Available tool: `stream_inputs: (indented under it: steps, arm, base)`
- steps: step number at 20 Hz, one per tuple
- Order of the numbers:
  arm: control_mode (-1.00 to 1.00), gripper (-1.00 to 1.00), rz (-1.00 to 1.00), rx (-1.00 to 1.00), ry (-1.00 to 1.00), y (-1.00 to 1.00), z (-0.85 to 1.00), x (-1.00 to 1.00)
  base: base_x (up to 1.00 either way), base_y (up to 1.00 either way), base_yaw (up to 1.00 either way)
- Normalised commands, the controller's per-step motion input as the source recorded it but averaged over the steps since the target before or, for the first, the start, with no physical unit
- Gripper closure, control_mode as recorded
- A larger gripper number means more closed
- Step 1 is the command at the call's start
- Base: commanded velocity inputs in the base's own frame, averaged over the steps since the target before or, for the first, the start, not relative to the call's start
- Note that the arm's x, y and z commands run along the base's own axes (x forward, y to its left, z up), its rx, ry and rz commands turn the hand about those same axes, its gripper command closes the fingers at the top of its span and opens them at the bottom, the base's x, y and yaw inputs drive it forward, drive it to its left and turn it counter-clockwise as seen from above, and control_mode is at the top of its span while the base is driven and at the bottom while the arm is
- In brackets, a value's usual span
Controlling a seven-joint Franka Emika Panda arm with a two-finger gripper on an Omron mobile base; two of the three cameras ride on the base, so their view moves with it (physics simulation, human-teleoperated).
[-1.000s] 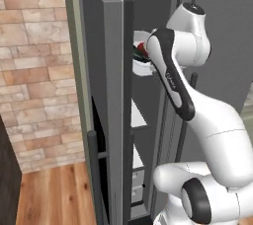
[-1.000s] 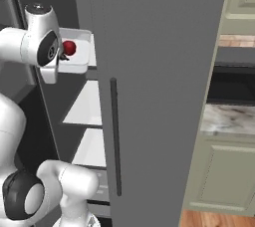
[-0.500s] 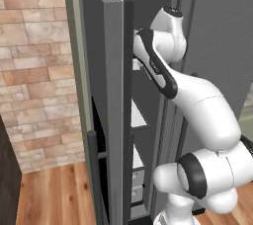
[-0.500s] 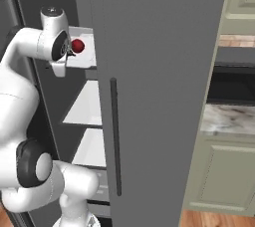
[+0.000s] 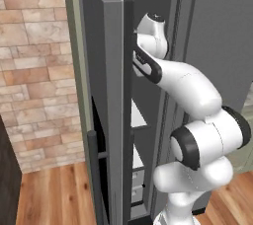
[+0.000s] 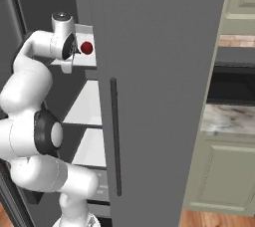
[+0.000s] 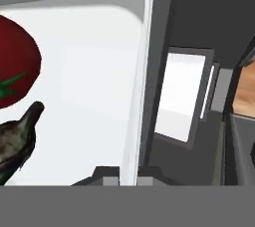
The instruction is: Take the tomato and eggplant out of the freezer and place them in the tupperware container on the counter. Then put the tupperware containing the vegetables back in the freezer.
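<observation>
Tomato [image 6: 86, 47]: a glossy red ball resting in the white tupperware container at the upper compartment of the freezer [image 6: 159, 96], just right of the arm's wrist in the right base view. In the hand view the tomato [image 7: 15, 76] sits at the left edge, its green calyx visible, with the eggplant [image 7: 17, 139] directly below it; the dark tapered stem end of the eggplant points up toward the tomato, and whether the two touch cannot be told. Both lie in the same white container.

Freezer: the left door [image 5: 106, 110] stands open, seen edge-on in the left base view, with lower white shelves [image 5: 138, 118] and drawers [image 5: 137, 184] behind it. The closed right door carries a vertical black bar handle [image 6: 115, 136].

Arm: the white arm [image 5: 188, 91] reaches up and into the upper compartment, its wrist [image 6: 62, 42] level with the tomato. The tool is hidden behind the wrist and door in both base views, but its two tips show at the bottom of the hand view, closed on the container's wall.

Surroundings: to the right of the freezer, a marble bench [image 6: 229, 119] over olive-green cabinet doors [image 6: 224, 176]; to the left, a brick wall [image 5: 34, 71] above a wooden floor [image 5: 54, 194].
</observation>
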Motion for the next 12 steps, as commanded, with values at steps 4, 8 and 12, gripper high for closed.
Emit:
stream_inputs:
  steps: [4, 8, 12]
  arm:
    - [-1.0, 1.0, 0.0, 0.0, 0.0, 0.11, -0.1, 0.83]
    - [-1.0, 1.0, 0.0, 0.0, 0.0, 0.16, -0.06, 0.81]
    - [-1.0, 1.0, 0.0, 0.0, 0.0, 0.18, -0.05, 0.65]
  base:
    - [0.0, 0.0, 0.0]
    - [0.0, 0.0, 0.0]
    - [0.0, 0.0, 0.0]
